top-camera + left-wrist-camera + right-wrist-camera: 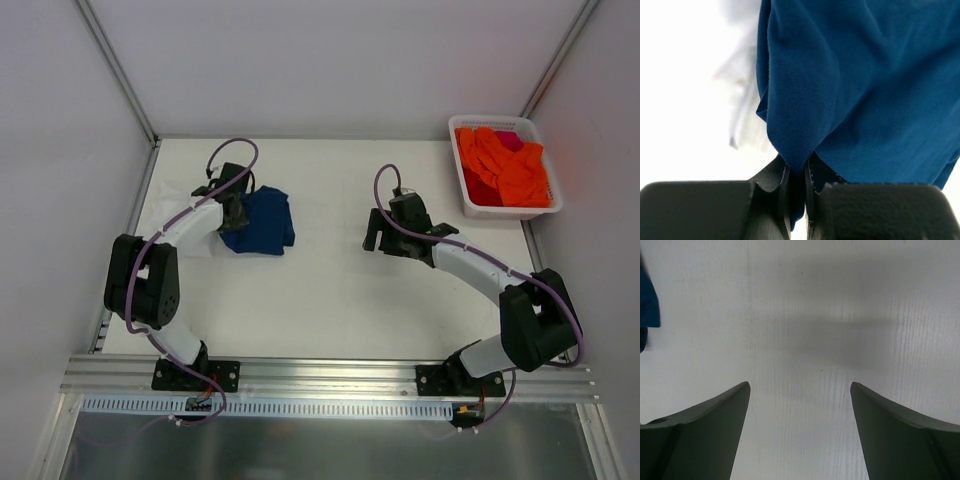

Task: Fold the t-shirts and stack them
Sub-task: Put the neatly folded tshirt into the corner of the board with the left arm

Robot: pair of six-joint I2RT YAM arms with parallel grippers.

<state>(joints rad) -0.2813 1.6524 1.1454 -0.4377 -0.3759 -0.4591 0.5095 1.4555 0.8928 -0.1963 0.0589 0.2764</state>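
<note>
Hem, probably, of the navy t-shirt (pixel 265 222) sits pinched in the left gripper (pixel 236 212), upper left. The right gripper (pixel 380 238), spread empty, hangs well right.

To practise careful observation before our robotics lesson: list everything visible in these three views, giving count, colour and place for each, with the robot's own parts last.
navy t-shirt: one, dark blue, bunched at the table's far left
white t-shirt: one, white, at the left edge beside the navy one
basket: one, white, far right corner
cloths: several orange, a bit of pink, piled in the basket
table: one, white
left gripper: one, black, shut on a fold of the navy t-shirt
right gripper: one, black, open above bare table, right of centre
</note>
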